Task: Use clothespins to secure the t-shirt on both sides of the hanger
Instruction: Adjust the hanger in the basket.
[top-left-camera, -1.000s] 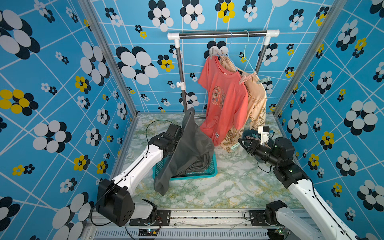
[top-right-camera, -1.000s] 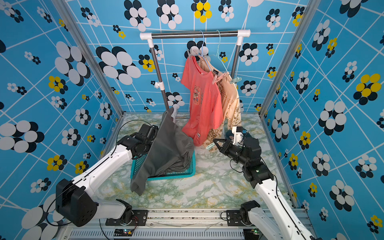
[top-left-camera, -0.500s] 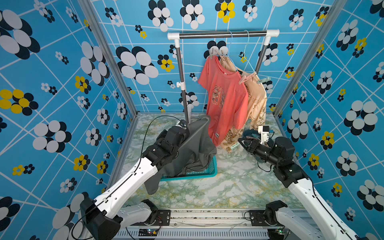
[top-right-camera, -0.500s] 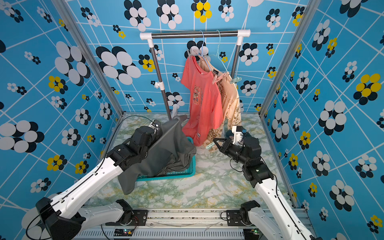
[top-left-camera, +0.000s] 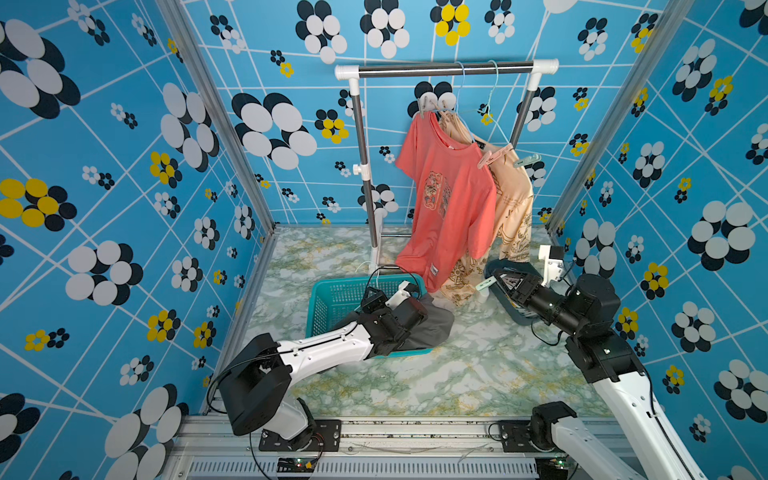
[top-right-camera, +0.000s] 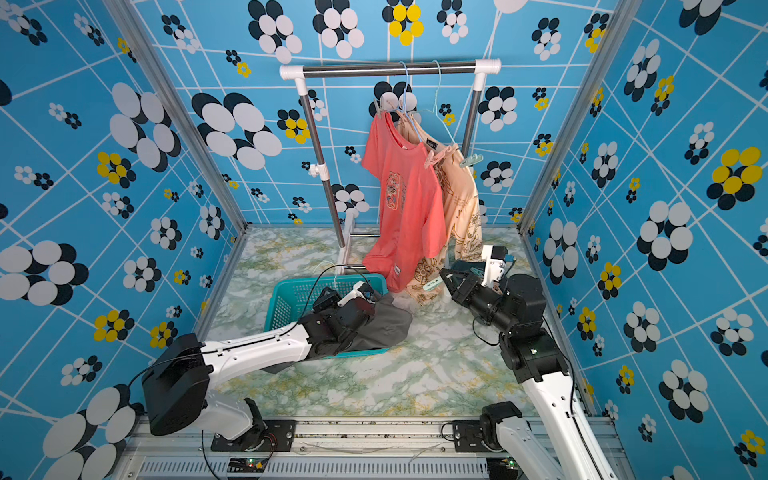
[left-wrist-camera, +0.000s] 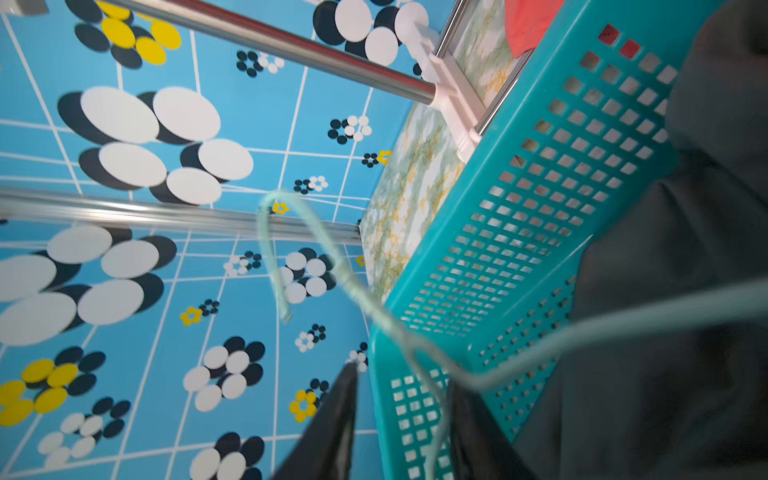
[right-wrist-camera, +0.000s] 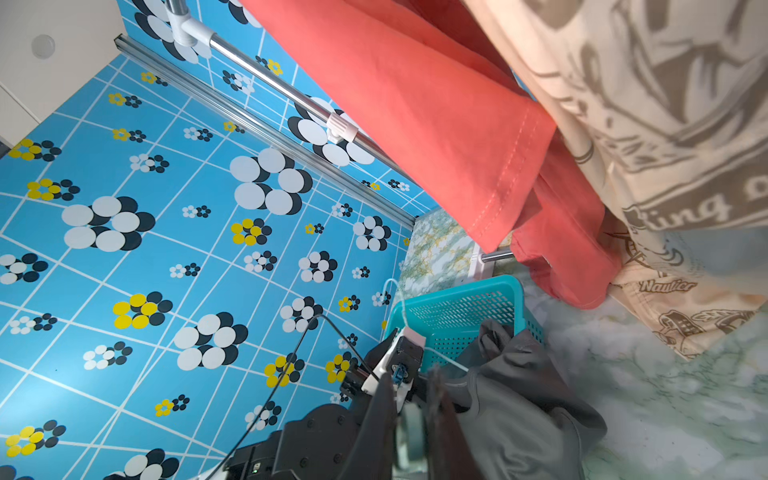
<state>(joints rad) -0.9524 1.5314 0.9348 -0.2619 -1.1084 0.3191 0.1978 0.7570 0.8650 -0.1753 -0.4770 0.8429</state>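
The grey t-shirt (top-left-camera: 430, 328) lies crumpled over the right end of a teal basket (top-left-camera: 332, 299). Its pale wire hanger (left-wrist-camera: 374, 307) is still threaded in it, with the hook sticking up over the basket's wall. My left gripper (left-wrist-camera: 402, 376) is low over the basket. Its jaws stand apart and open, and the hanger's wire runs loosely between them. To the right, my right gripper (top-left-camera: 492, 280) hovers just below the hanging shirts' hems, shut on a mint green clothespin (right-wrist-camera: 411, 432). More clothespins, pink (top-left-camera: 490, 156) and mint (top-left-camera: 527, 159), sit on the hanging shirts' shoulders.
A metal clothes rack (top-left-camera: 444, 70) stands at the back with a coral t-shirt (top-left-camera: 449, 208) and a beige printed t-shirt (top-left-camera: 513, 208) on hangers. A dark tray (top-left-camera: 519, 318) sits under my right wrist. Patterned walls close in on three sides.
My left arm has turned from holding the grey t-shirt draped over the basket, so the shirt now lies in the basket. Its jaws have opened off the hanger. The right arm has risen a little.
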